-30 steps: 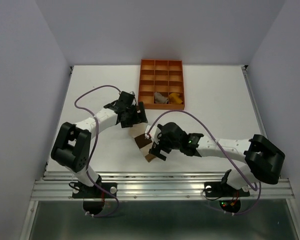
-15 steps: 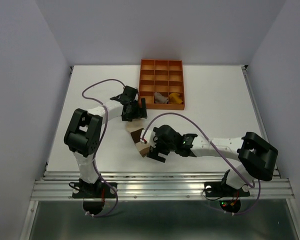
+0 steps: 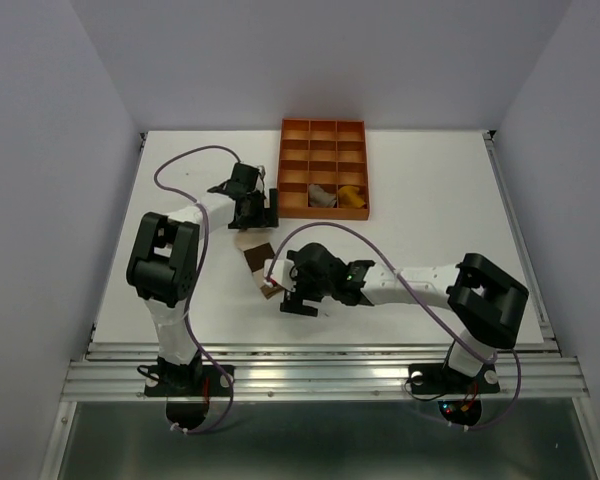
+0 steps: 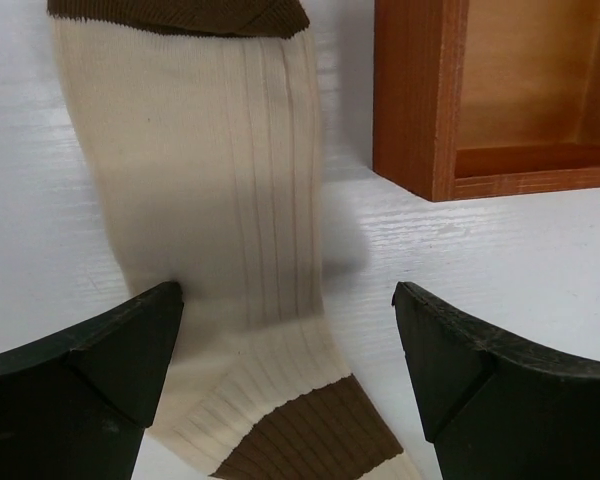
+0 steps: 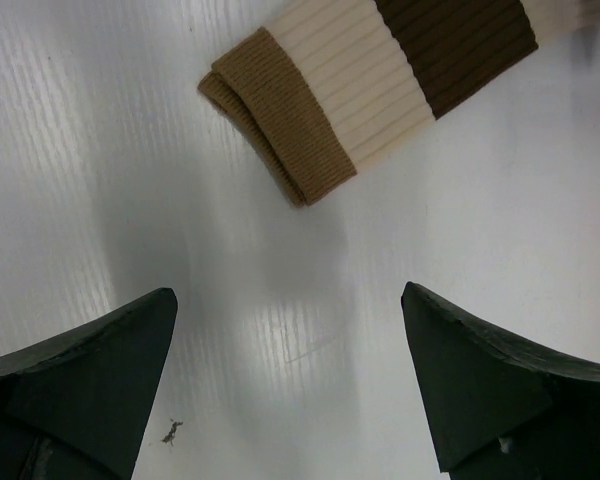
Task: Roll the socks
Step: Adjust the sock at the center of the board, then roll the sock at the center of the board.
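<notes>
Your left arm (image 3: 165, 262) and right arm (image 3: 420, 285) both have white links between bulky black joints. A purple cable (image 3: 325, 226) loops along each. The jaws are matte black wedges.

Cream sock (image 3: 254, 258) lies flat on table (image 3: 430, 210) between the arms. Left gripper (image 3: 252, 220) is over its far end, right gripper (image 3: 293, 298) just beside its near end. Tray (image 3: 282, 160) holds taupe sock (image 3: 321, 197) and yellow sock (image 3: 352, 195) in neighbouring near-row cells.

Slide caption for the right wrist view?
Open right gripper over the white table; the cream sock, tan cuff nearest, lies just ahead.
</notes>
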